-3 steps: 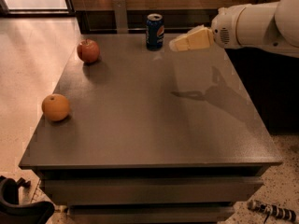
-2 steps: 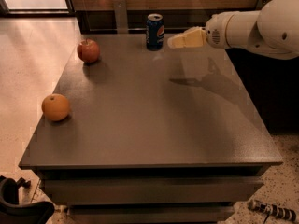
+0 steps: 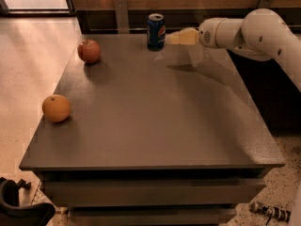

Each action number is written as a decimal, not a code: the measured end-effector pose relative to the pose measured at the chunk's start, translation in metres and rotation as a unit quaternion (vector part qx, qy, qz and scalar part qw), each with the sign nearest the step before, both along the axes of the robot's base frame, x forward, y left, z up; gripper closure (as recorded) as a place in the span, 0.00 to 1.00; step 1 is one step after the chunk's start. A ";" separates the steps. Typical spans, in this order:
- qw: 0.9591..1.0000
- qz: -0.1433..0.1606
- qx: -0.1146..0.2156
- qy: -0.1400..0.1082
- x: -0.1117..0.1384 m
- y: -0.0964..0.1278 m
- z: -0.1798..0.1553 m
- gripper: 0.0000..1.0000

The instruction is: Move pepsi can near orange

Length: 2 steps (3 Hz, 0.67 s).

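Camera view: the pepsi can (image 3: 155,31) stands upright at the far edge of the bench (image 3: 155,126). The gripper (image 3: 173,38) hovers just right of it; it is spread wide open. The orange (image 3: 56,108) lies at the near left, well apart from the can.

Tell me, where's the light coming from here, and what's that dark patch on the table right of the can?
Camera view: brightest is the floor at top left, seemingly daylight; the table shows only a dull sheen. Same view: that patch is the shadow of the gripper and arm, hovering just right of the pepsi can; apple and orange cast small shadows.
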State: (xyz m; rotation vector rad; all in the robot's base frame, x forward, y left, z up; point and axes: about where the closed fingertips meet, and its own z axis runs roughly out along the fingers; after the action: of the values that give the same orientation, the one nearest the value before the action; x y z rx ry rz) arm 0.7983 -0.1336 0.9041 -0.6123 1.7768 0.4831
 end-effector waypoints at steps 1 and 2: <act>1.000 0.013 0.020 -0.003 0.028 0.011 -0.014 0.00; 0.999 0.036 0.032 -0.006 0.054 0.027 -0.024 0.00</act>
State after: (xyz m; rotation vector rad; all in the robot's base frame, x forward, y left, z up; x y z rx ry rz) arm 0.8519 -0.1066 0.8799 -0.6351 1.7252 0.5829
